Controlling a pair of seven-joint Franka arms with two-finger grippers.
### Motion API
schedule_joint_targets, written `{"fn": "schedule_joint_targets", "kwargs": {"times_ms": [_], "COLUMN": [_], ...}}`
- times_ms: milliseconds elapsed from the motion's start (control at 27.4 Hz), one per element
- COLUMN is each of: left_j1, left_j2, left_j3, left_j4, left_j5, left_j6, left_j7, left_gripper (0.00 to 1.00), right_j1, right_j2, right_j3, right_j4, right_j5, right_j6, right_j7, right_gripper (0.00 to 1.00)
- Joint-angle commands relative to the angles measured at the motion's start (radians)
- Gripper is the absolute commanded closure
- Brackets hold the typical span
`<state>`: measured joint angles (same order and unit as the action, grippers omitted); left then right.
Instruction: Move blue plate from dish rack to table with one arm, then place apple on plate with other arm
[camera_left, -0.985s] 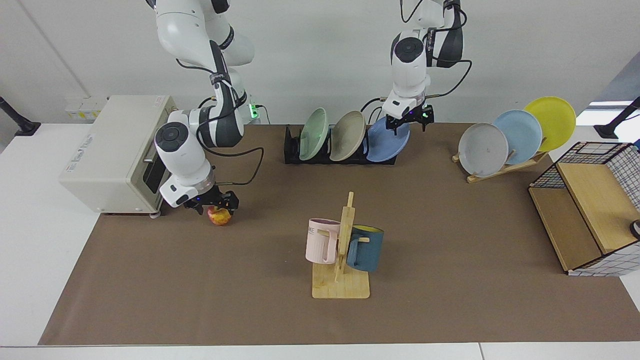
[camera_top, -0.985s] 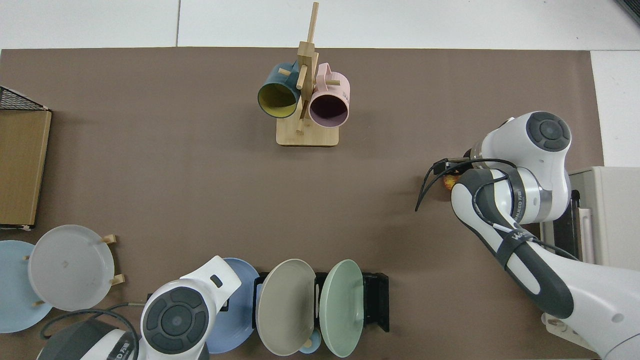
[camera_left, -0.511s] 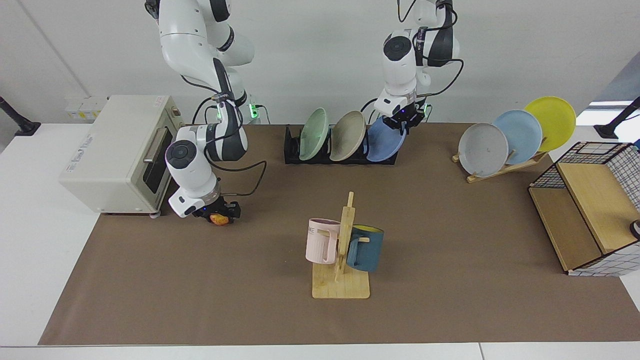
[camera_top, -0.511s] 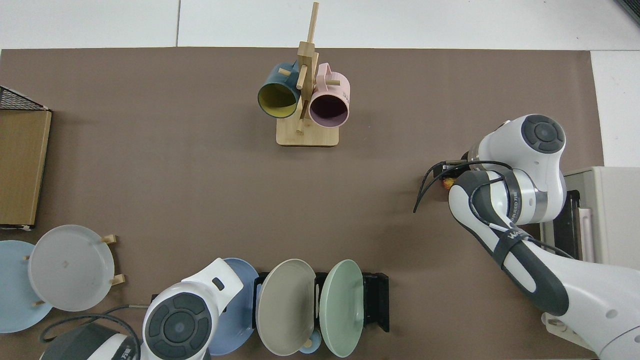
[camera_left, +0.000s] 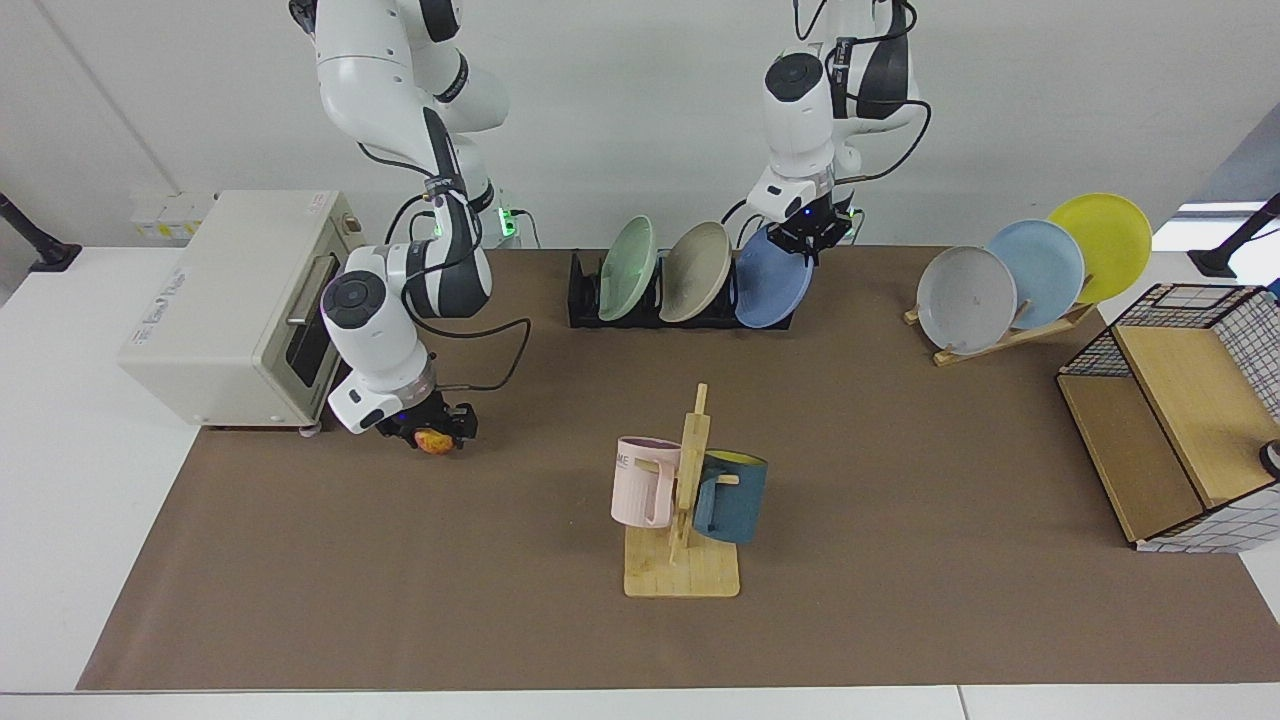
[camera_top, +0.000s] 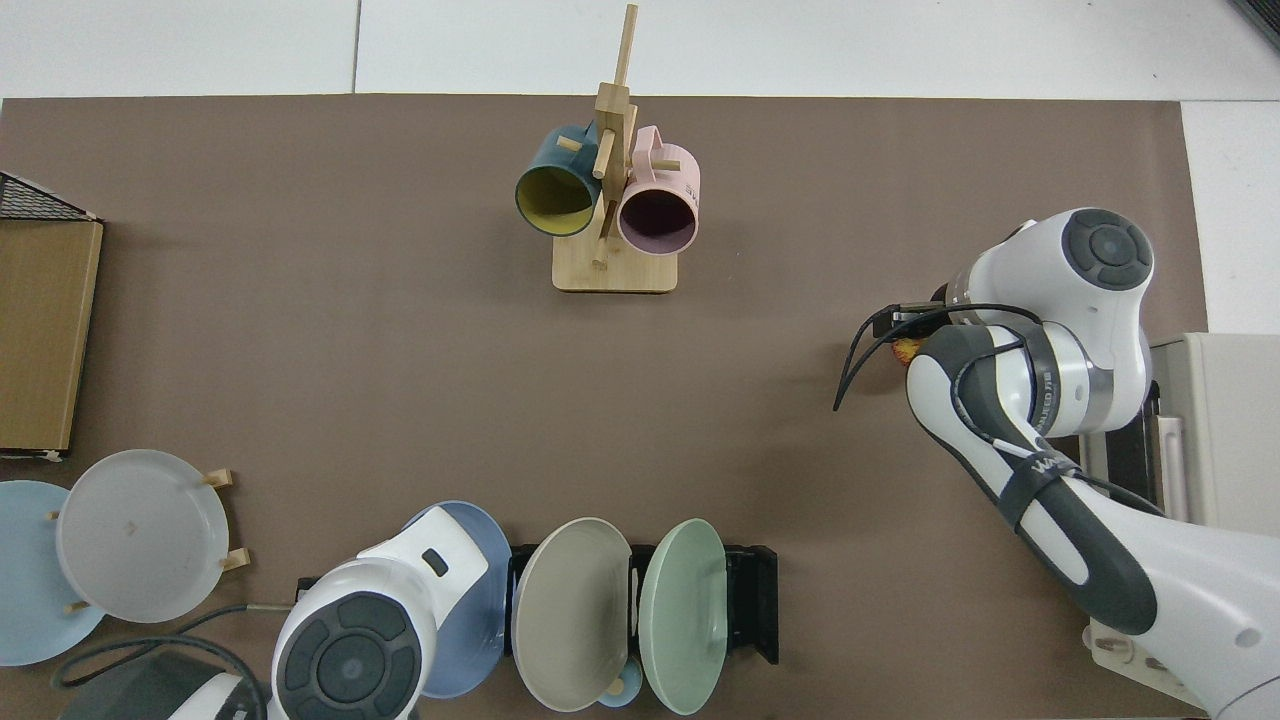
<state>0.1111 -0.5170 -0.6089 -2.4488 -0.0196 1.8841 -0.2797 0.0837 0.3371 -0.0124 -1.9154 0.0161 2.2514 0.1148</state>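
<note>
The blue plate (camera_left: 772, 287) stands at the end slot of the dish rack (camera_left: 585, 300), tilted, with the left end effector (camera_left: 806, 237) clenched on its upper rim. Beside it in the rack lean a beige plate (camera_left: 697, 271) and a green plate (camera_left: 626, 267). The apple (camera_left: 434, 441) is grasped in the right end effector (camera_left: 430, 428), on the brown mat on the counter (camera_left: 60, 480), close to the toaster oven (camera_left: 230, 305). A mug tree (camera_left: 684, 520) with pink and teal mugs stands mid-mat between the arms; a wooden plate stand (camera_left: 1010, 335) and a wire basket (camera_left: 1180, 400) sit further along. Since a second ago the left end effector has closed on the plate's rim and the right one has gripped the apple
</note>
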Motion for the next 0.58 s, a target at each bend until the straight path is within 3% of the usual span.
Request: {"fn": "schedule_joint_targets", "kwargs": {"times_ms": [0, 255, 438, 547], "left_j1": [0.015, 0.042, 0.114, 0.128], "left_j2": [-0.005, 0.021, 0.126, 0.19], "left_j3": [-0.003, 0.09, 0.15, 0.202], "left_j4": [0.099, 0.272, 0.378, 0.407], "left_j5": [0.021, 0.021, 0.007, -0.045], "left_j6": [-0.095, -0.145, -0.112, -0.016], "left_j7": [-0.001, 0.121, 0.191, 0.185], "left_gripper": [1.0, 1.0, 1.0, 1.0], "right_j1": [-0.01, -0.016, -0.016, -0.015], "right_j2": [-0.047, -0.165, -0.243, -0.254], "right_j3": [0.002, 0.003, 0.005, 0.005], "right_j4": [0.067, 0.113, 0.113, 0.113], "right_j5": [-0.018, -0.018, -0.019, -0.019], "right_j6": [-0.13, -0.274, -0.331, -0.335], "right_j7": [0.032, 0.023, 0.019, 0.019], "right_gripper": [1.0, 1.0, 1.0, 1.0]}}
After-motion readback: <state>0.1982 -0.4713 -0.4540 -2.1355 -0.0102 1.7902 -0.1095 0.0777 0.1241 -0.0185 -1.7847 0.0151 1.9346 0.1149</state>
